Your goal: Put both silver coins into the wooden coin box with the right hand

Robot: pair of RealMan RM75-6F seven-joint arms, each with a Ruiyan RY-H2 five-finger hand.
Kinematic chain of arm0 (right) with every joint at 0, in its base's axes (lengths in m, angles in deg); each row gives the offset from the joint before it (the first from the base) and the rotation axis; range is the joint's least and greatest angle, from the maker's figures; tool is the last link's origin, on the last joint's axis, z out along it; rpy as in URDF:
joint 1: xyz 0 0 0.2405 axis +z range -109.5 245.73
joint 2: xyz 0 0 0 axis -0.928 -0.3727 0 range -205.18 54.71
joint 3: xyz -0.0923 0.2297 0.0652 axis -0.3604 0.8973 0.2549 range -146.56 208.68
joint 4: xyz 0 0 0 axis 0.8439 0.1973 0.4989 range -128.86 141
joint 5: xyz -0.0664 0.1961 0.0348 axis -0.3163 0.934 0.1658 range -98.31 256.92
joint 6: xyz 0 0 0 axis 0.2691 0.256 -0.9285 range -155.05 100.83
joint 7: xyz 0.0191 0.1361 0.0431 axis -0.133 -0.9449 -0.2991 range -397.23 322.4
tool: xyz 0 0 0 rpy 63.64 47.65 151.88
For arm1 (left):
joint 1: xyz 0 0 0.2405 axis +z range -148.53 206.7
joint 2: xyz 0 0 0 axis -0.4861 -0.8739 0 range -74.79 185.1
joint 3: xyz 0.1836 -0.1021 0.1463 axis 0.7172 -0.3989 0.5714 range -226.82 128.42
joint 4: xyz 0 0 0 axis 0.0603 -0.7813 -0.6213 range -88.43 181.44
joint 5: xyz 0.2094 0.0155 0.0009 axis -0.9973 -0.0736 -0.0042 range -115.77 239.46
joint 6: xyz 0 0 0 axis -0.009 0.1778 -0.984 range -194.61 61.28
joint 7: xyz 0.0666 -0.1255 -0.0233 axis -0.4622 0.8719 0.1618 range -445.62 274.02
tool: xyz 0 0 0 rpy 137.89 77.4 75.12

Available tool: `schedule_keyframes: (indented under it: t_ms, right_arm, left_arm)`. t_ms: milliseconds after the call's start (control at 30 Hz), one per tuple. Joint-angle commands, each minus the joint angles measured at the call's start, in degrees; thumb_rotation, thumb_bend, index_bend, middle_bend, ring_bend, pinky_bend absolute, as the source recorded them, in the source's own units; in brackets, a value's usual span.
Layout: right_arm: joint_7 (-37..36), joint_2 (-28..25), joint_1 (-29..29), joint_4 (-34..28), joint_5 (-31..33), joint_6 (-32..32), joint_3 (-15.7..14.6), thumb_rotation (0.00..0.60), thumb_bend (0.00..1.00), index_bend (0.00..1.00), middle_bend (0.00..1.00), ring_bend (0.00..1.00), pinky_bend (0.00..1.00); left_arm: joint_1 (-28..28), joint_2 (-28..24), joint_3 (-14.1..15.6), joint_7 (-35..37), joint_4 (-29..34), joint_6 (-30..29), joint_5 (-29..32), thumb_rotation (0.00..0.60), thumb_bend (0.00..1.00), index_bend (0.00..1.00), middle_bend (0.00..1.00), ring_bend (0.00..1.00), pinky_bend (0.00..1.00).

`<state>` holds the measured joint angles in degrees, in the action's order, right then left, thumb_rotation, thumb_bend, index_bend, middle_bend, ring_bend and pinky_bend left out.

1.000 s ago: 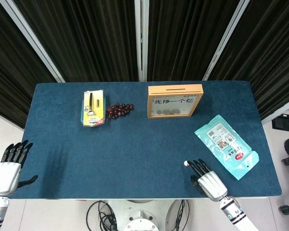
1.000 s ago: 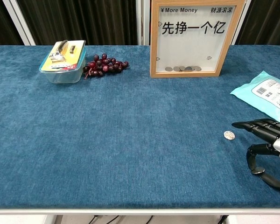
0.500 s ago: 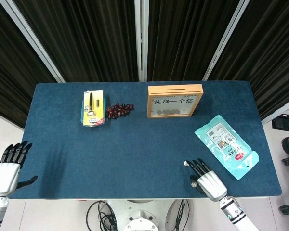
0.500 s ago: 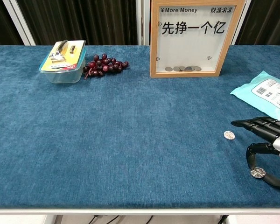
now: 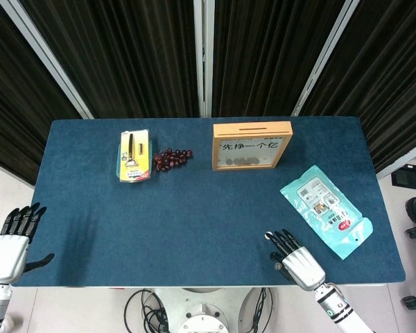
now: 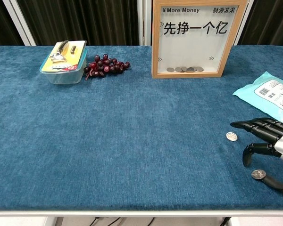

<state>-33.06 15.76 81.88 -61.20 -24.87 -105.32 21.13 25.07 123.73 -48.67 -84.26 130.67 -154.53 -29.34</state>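
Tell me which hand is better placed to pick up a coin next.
The right hand. It has one silver coin on its thumb tip and the other beside it on the table, near the table's right front edge, while the left hand sits off the table's far left side.

The wooden coin box, standing at the table's twelve o'clock edge, carries the only print that reads clearly: along the top of its white front panel "¥More Money" at the eleven o'clock corner and small Chinese characters "财源滚滚" at the one o'clock corner, with the large black line "先挣一个亿" beneath them. The light blue packet at three o'clock bears a white label with a barcode, its print too small to read. The yellow card on the clear plastic container at ten o'clock is likewise illegible.
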Motion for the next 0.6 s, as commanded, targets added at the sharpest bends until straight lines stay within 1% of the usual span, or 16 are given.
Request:
schedule_keyframes:
  t_ms: [33, 200, 600]
  right_arm:
    - [-0.43, 0.12, 0.09, 0.29, -0.23, -0.23, -0.11, 0.6, 0.35, 0.42, 0.0, 0.0, 0.0]
    - [-1.04, 0.29, 0.1, 0.78, -0.55, -0.92, -0.13, 0.6, 0.35, 0.5, 0.01, 0.0, 0.0]
    - [-1.65, 0.42, 0.14, 1.06, -0.58, -1.59, 0.02, 0.6, 0.36, 0.64, 0.01, 0.0, 0.0]
  left_arm:
    - [-0.01, -0.06, 0.0, 0.05, 0.13, 0.04, 0.02, 0.6, 0.01, 0.0, 0.0, 0.0, 0.0]
    - [-0.09, -0.17, 0.04, 0.07, 0.36, 0.19, -0.07, 0.6, 0.01, 0.0, 0.0, 0.0, 0.0]
    - [-0.1, -0.23, 0.1, 0.22, 0.46, 0.31, -0.05, 0.6, 0.01, 0.0, 0.0, 0.0, 0.0]
